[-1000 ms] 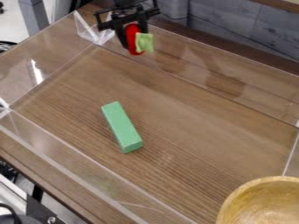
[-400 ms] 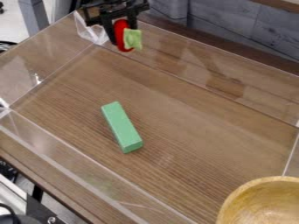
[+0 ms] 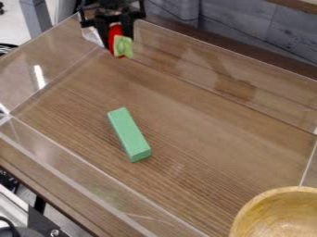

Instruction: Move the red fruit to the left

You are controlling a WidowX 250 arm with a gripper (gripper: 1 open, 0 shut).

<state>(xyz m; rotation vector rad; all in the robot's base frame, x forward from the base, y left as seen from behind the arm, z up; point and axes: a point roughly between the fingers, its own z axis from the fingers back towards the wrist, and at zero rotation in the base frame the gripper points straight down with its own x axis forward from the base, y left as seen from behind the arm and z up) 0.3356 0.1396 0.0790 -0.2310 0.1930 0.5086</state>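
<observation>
At the far left back of the tray, my black gripper [image 3: 115, 39] points down and is shut on the red fruit [image 3: 119, 44], a small bright-red toy with a light green leafy part showing at its right side. The fruit hangs just above the wooden floor, close to the back-left corner. Most of the fruit is hidden between the fingers.
A green rectangular block [image 3: 128, 133] lies on the wooden floor near the middle. Clear plastic walls [image 3: 37, 69] enclose the floor on all sides. A wooden bowl [image 3: 283, 217] sits at the lower right corner, inside the front wall.
The gripper has carried the red fruit leftward along the back of the tray, toward the back-left corner. The green block has not moved.
</observation>
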